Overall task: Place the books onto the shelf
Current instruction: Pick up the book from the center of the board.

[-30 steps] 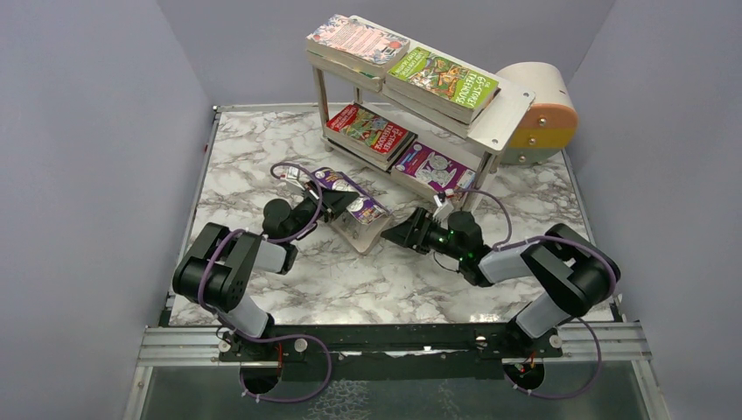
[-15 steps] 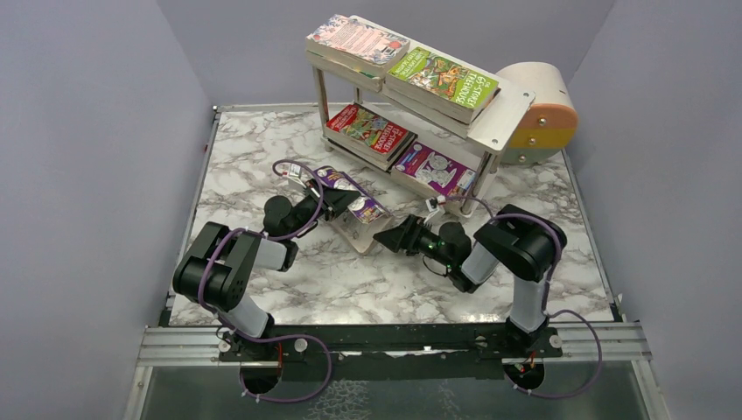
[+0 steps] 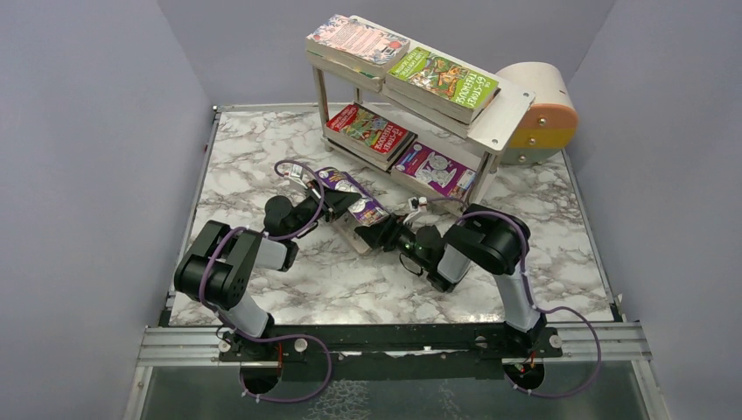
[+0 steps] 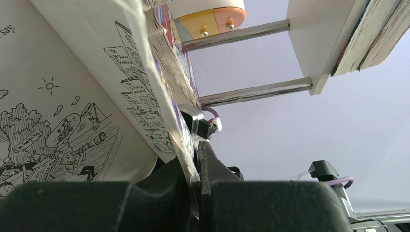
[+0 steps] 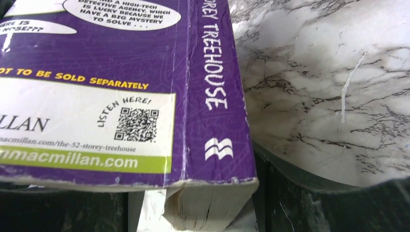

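Top external view, near edge first: both arms reach from their bases toward the middle of the marble table point(image 3: 350, 293) and meet on one purple book point(image 3: 352, 199). On that book the left gripper point(image 3: 332, 208) is clamped tight. The left wrist view shows its fingers pinching only a thin edge, the cover or a few leaves, with illustrated pages hanging loose beside them. The right gripper point(image 3: 374, 234) has its jaws set either side of the spine-end corner, as the right wrist view shows; they are not yet pressing on it. The book is tilted and partly open, its pale page block low toward the marble. Assessment: a light, floppy paperback with a glossy cover that is likely slick. One corner is scuffed, and the leaves are liable to crease or tear if carried by the thin pinch alone. Recommended hold: across the full thickness close to the spine, so cover and pages stay shut together. Beyond, at the far edge toward the far right corner, stands the shelf point(image 3: 505, 112). It carries a pink-patterned book point(image 3: 357, 37) and a green book point(image 3: 444, 80) on the top board, and a red book point(image 3: 372, 129) and a pale purple book point(image 3: 435, 168) on the lower. A round box point(image 3: 538, 114) sits just beside its right end.
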Tool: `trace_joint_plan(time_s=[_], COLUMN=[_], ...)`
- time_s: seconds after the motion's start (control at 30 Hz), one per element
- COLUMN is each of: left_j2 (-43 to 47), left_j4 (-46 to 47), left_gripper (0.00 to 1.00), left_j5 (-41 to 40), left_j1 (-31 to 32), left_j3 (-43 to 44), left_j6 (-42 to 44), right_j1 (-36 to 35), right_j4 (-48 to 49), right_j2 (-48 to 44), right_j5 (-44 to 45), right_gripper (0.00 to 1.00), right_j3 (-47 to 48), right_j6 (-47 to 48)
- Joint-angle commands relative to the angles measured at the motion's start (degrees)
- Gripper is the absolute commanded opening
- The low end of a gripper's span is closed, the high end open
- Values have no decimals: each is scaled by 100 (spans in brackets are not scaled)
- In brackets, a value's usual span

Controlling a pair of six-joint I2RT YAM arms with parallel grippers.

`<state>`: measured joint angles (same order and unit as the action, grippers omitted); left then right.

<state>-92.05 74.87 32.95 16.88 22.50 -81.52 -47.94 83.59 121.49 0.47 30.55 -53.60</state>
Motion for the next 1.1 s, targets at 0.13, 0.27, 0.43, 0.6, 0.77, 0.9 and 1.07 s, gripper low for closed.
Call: trace_joint_plan(time_s=[0.13,0.27,0.43,0.6,0.77,0.9,1.07], left_j2=[-23,-39,-136,-53,488,1286,2483], left_j4=[354,323,300,110,-700,-2083,-3569], left_gripper=[0,0,0,42,61,66,99], left_j5=[199,207,266,186,28,-370,-1280], left_j1=[-32,-45,-78,-286,-744,-1075,-1334], left_j3=[121,161,264,319,459,544,547], left_j6=[9,5,-13,36,443,1097,1792], right_j1=[-48,-48,-48,-46,-48,-30,-28], right_j4=[1829,1834,1838,1839,1828,1673,1117], right_j2=[678,621,518,195,-246,-743,-1447], right_j5=[751,857,889,452,268,82,-219], right_gripper=[51,41,21,9,8,6,2], right_j3=[-173,-298,-391,-393,-555,-666,-722], right_j6=[102,34,22,384,547,715,820])
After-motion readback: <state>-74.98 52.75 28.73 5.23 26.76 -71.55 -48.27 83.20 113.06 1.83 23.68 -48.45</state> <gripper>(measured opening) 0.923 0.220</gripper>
